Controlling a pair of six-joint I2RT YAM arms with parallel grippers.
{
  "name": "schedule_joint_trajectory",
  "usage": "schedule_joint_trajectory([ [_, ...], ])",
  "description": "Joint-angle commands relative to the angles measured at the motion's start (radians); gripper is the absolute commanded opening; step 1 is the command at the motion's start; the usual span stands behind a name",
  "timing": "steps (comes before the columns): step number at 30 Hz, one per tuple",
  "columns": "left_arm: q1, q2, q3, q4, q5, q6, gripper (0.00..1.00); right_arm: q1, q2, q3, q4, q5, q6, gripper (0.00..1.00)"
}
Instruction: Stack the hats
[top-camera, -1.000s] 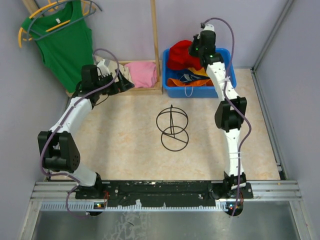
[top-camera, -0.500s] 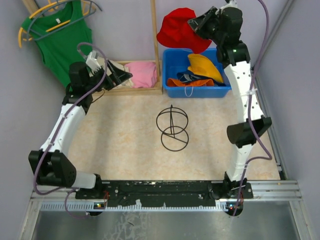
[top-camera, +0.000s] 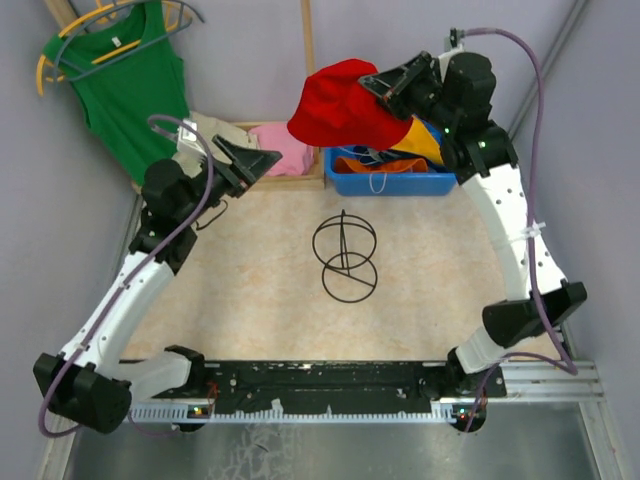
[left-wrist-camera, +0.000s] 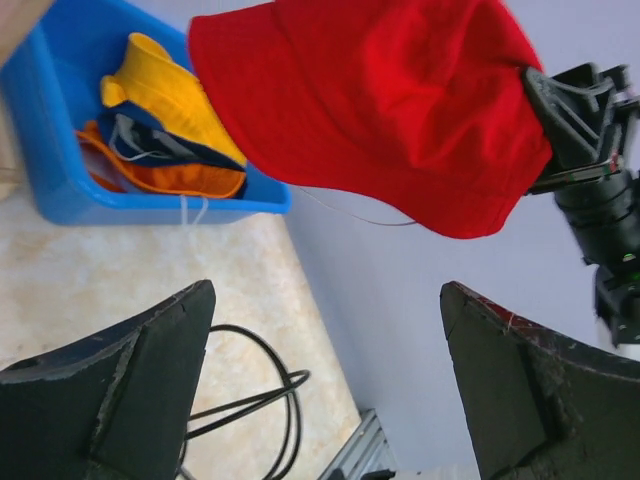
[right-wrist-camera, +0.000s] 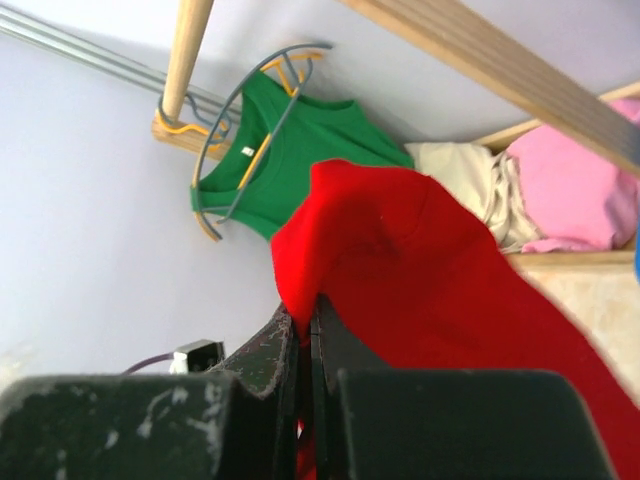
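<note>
A: Start nearest the bases. What's there?

B: One black wire stand (top-camera: 345, 258) in the middle of the table (top-camera: 240, 290). Past it, at ten o'clock, the left gripper (left-wrist-camera: 327, 292) is spread wide and carries nothing.

A: And the hat?

B: The red hat (top-camera: 340, 105) hangs in the air at twelve o'clock; in the top view it covers the left corner of the blue bin (top-camera: 392, 186). The right gripper (right-wrist-camera: 303, 318) is pinched tight on a fold of its cloth, and the rest droops.

A: How would you do this step well?

B: I judge it a carry toward the stand. Keep the hat high until the drooping brim is past the bin's rim. Bring it down toward six o'clock, crown up over the stand, and part the fingers only once the cloth rests. The free left gripper could flatten the brim.

A: Count things.

B: Four hats that I can see: the red one, plus a yellow-orange hat (left-wrist-camera: 165, 90), a navy hat (left-wrist-camera: 195, 152) and a bright orange hat (left-wrist-camera: 175, 180) in the one bin at one o'clock. Whether more lie beneath, I cannot tell. Farthest back are one pile of pink clothes (top-camera: 290, 145), one of beige clothes (top-camera: 200, 128) and one green tank top (top-camera: 125, 90) at eleven o'clock.
</note>
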Motion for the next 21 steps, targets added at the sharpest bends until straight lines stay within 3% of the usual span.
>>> schedule_joint_trajectory([
  [1, -0.11, -0.039, -0.073, 0.172, -0.206, -0.062, 0.99, -0.002, -0.151, -0.163, 0.225, -0.056, 0.175, 0.0],
  [10, -0.389, 0.011, -0.089, 0.346, -0.461, 0.019, 0.99, -0.002, -0.263, -0.308, 0.293, -0.069, 0.262, 0.0],
  [21, -0.5, 0.071, -0.079, 0.426, -0.603, 0.046, 0.99, -0.002, -0.314, -0.331, 0.316, -0.089, 0.334, 0.0],
])
